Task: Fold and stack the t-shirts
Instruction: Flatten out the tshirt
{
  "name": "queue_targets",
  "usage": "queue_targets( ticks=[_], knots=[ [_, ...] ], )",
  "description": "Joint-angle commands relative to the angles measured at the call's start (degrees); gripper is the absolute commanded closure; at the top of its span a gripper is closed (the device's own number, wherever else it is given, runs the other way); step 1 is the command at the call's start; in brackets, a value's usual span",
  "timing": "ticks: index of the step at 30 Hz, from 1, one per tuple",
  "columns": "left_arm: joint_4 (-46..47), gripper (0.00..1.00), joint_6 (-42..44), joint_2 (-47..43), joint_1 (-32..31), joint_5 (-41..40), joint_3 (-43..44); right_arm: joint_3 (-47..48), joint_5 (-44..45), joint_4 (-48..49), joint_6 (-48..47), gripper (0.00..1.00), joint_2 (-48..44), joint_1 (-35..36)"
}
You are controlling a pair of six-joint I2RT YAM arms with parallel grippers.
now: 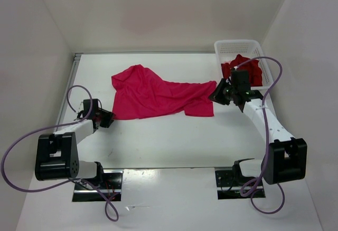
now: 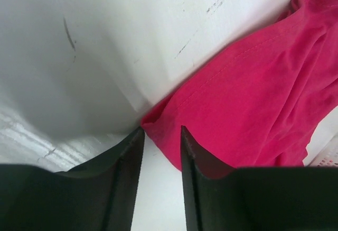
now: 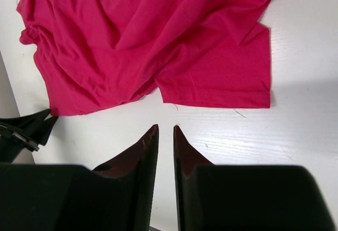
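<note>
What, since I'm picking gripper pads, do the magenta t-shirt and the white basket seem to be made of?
Magenta t-shirt: soft knit cloth, probably cotton jersey, with a matte finish; it lies in loose wrinkles and shows a stitched hem.
White basket: looks like rigid moulded plastic, faintly glossy; its walls are a regular open mesh under a smooth rim.

Close behind the right claw, on the side away from its fingertips, a white plastic mesh basket, set at the far right corner of the white tabletop. Same tabletop beneath both claws. Ahead and to the left of the left claw, a thin dark scuff; farther ahead and to its right, fainter scratches. Just ahead and right of the right claw, a tiny fleck. Well beyond both claws, a metal strip along the table's far edge, then plain white walls.
</note>
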Motion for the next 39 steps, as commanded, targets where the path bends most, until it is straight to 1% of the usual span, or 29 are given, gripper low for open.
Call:
queue_targets(
  ticks=[1,3,4,6,9,11,12,14,16,20,22,25,26,30,34,37,39],
  knots=[
    [0.9,0.6,-0.75,2.78,0.07,-1.92,0.6,-1.19,-0.2,0.53,-0.38,0.77,-1.82,0.55],
    [0.9,0.63,-0.14,3.49,0.07,-1.92,1.22,-1.19,-0.2,0.53,-0.38,0.77,-1.82,0.55],
    [1.42,0.66,-0.14,3.5,0.07,-1.92,1.22,-1.19,-0.2,0.53,-0.38,0.76,-1.82,0.55],
    [2.13,0.67,-0.14,3.5,0.07,-2.45,1.22,-1.19,-0.2,0.53,-0.38,0.76,-1.82,0.55],
    [3.36,0.74,-0.14,4.02,0.07,-2.45,1.22,-1.19,0.33,0.53,0.14,0.73,-1.82,0.55],
    [3.36,0.8,0.47,4.02,0.07,-2.45,1.83,-2.06,2.08,1.15,0.67,0.66,-1.3,0.55],
    [2.57,0.85,1.52,3.24,0.07,-2.45,2.96,-2.59,4.79,1.15,1.72,0.62,-1.29,0.55],
    [0.38,0.88,3.46,1.57,0.07,-2.97,4.9,-3.91,8.4,1.15,2.95,0.53,-0.68,0.55],
    [-1.81,0.92,6.17,-0.45,0.07,-3.5,6.92,-4.62,11.14,-0.34,3.65,0.53,1.51,0.03],
    [-3.67,0.97,10.04,-1.69,0.07,-3.59,11.14,-5.84,12.45,-0.35,5.41,0.53,5.29,0.03],
    [-4.2,1.0,10.59,-1.69,0.07,-3.07,12.29,-6.81,12.46,1.41,7.08,0.53,6.61,0.03],
    [-4.2,1.0,11.82,-1.16,0.07,-2.27,12.29,-10.06,12.98,4.57,10.33,0.53,8.29,0.03],
    [-4.2,1.0,12.51,-1.16,0.07,-1.66,12.29,-11.72,13.68,5.36,12.34,0.54,9.16,0.03],
    [-4.2,1.0,16.02,-2.74,0.07,-1.66,12.29,-14.72,14.83,9.32,15.08,0.59,11.27,-1.2],
    [-4.9,1.0,17.53,-3.27,0.07,-0.34,12.82,-13.5,15.62,11.16,15.08,0.59,12.41,-1.73],
    [-4.9,1.0,17.53,-3.27,0.07,0.71,12.82,-11.74,15.62,10.29,15.08,0.59,14.27,-1.73],
    [-3.77,1.0,17.53,-2.75,0.07,1.24,12.2,-11.74,15.62,9.67,15.08,0.61,14.97,-1.73]
  ],
)
